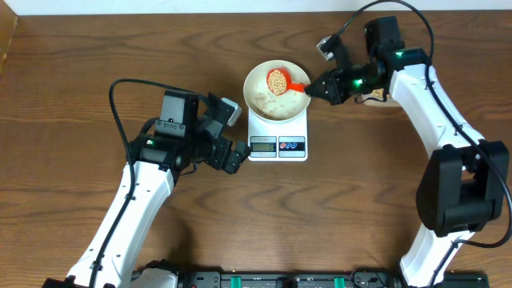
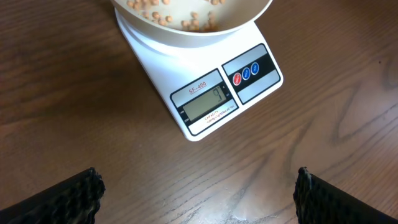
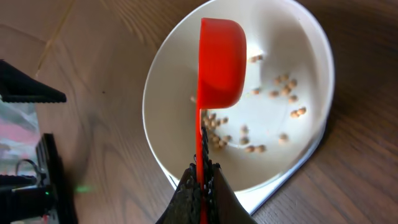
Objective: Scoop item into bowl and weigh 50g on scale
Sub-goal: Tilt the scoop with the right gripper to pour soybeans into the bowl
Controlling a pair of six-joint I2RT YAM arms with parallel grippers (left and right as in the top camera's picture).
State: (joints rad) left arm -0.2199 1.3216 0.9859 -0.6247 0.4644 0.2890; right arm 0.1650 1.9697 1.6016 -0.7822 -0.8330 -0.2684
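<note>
The white scale point(image 1: 278, 144) sits directly on the brown wooden table point(image 1: 80, 56).

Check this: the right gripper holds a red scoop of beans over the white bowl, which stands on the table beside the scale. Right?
No. The white bowl stands on the scale, not beside it, as the overhead view shows. The right gripper does hold the red scoop of beans over it.

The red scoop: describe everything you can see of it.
The red scoop looks like glossy plastic: a rounded cup on a thin straight handle. The shut right gripper pinches the handle's end. It is held over the white bowl, cup upward and loaded with tan beans; nothing else visibly touches it.
</note>
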